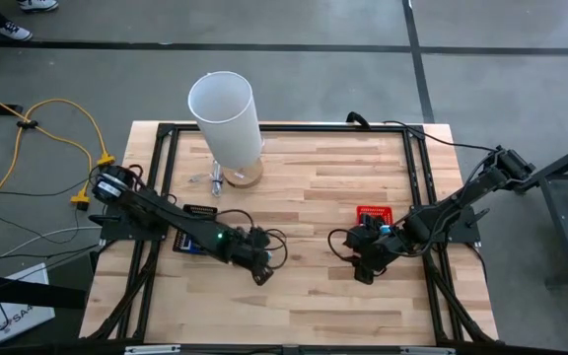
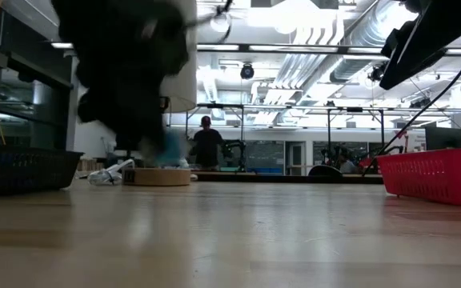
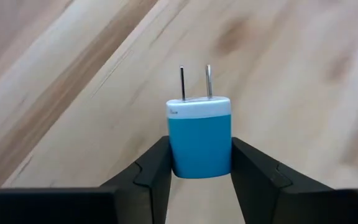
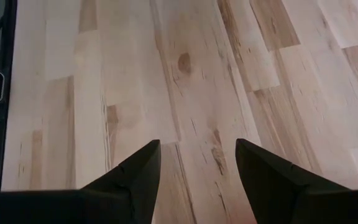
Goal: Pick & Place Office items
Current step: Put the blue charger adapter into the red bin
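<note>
Blue wall charger (image 3: 200, 140): blue body with a white cap and two metal prongs, at the centre of the left wrist view, clamped on both sides between the two dark fingers (image 3: 151, 171). Prongs point away from the camera, over bare wood planks.

Left gripper (image 1: 261, 268): lower centre-left of the high view, above the wooden table (image 1: 314, 306), closed on the blue wall charger. In the low view it is a dark blurred mass at upper left, with a patch of blue at its lower edge.

Right gripper (image 4: 197, 165): fingers parted to a middling gap, nothing between them, only table planks beyond. In the high view it sits right of centre, just below the red mesh basket (image 1: 373, 213).

Red mesh basket: also at the right edge of the low view, standing on the table.

Tall white cylinder (image 1: 227, 113): upper centre-left of the high view, on a round wooden base (image 2: 157, 176).

Dark tray (image 2: 22, 170): left edge of the low view; contents cannot be told.

Small white pieces (image 2: 110, 173): just beside the round base in the low view, too small to identify.

Person (image 2: 208, 144): far background of the low view, centre.
</note>
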Robot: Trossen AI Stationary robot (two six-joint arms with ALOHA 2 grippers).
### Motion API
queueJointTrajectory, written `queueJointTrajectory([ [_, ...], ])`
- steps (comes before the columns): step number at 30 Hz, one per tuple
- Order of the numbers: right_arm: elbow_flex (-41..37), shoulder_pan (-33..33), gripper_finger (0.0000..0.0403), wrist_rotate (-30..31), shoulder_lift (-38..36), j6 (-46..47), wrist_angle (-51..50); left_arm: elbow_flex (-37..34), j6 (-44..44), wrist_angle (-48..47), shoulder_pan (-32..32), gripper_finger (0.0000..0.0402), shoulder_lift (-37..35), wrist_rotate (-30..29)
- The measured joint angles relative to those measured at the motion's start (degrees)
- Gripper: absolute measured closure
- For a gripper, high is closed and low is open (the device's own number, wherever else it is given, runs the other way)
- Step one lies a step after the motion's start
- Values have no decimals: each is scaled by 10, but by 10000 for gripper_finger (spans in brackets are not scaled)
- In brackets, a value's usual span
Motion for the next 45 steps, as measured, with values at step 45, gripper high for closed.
queueJointTrajectory([
  [45, 0, -29, 208, 49, 36, -288, 356, 1, 542, 451, 21, 268, -35, -74],
])
